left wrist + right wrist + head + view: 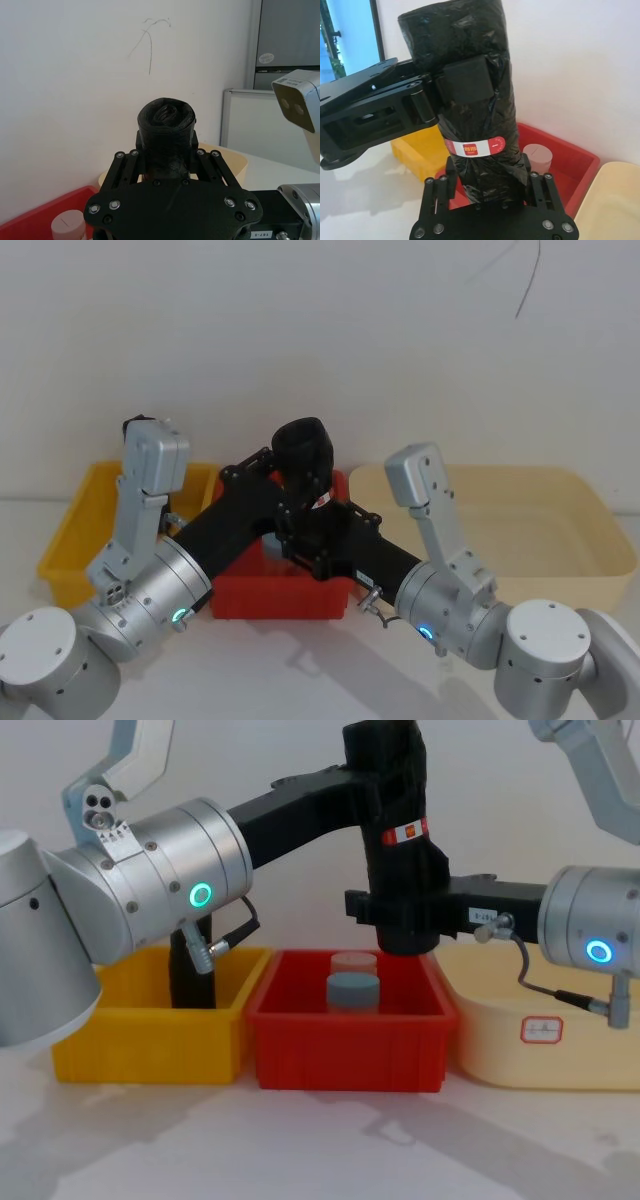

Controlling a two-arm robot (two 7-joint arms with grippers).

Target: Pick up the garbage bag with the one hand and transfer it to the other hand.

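Wall (300, 320), left pincer (166, 152), right pincer (489, 175) closing on garbage bag (392, 760)

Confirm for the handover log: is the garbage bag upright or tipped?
Upright: the garbage bag stands vertical above the red bin, left gripper clamping its upper part, right gripper closing on its lower end.

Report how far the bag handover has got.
Done: the garbage bag is lifted, upright above the red bin. In hand: the left gripper clamps it above the sticker and the right gripper is closing on its lower end. Left: the left gripper has yet to let go.
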